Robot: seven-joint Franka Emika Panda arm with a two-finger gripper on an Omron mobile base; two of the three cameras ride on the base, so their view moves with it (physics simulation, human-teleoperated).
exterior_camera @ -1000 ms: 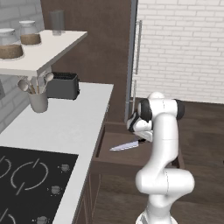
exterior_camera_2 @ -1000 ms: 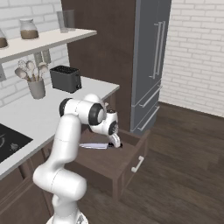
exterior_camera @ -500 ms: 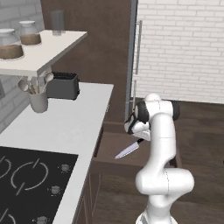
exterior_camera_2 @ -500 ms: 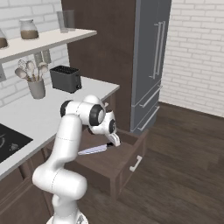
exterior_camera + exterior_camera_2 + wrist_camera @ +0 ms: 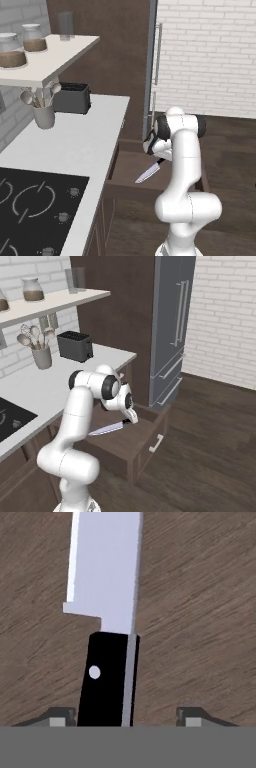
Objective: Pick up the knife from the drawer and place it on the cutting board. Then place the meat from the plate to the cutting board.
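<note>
The knife [image 5: 148, 173] [image 5: 107, 429] lies in the open dark wooden drawer [image 5: 125, 192] [image 5: 145, 451], its silver blade pointing toward the counter side. My gripper [image 5: 159, 159] [image 5: 131, 418] reaches down into the drawer over the black handle. In the hand view the handle [image 5: 107, 677] stands between my gripper's [image 5: 127, 718] two tips, close against the left fingertip [image 5: 62, 717], with a gap before the right one. The jaws are open around it. The drawer floor [image 5: 200, 612] lies beneath. The cutting board, meat and plate are out of view.
A black toaster [image 5: 72, 97] [image 5: 75, 346] and a utensil holder [image 5: 44, 115] [image 5: 42, 356] stand on the white counter. A black stovetop [image 5: 30, 205] lies nearer. The grey fridge [image 5: 172, 331] rises beyond the drawer. Dark wood floor lies to the right.
The jaws have narrowed around the knife's handle. The knife has swung from lying crosswise to a diagonal, its tip now nearer the drawer front.
</note>
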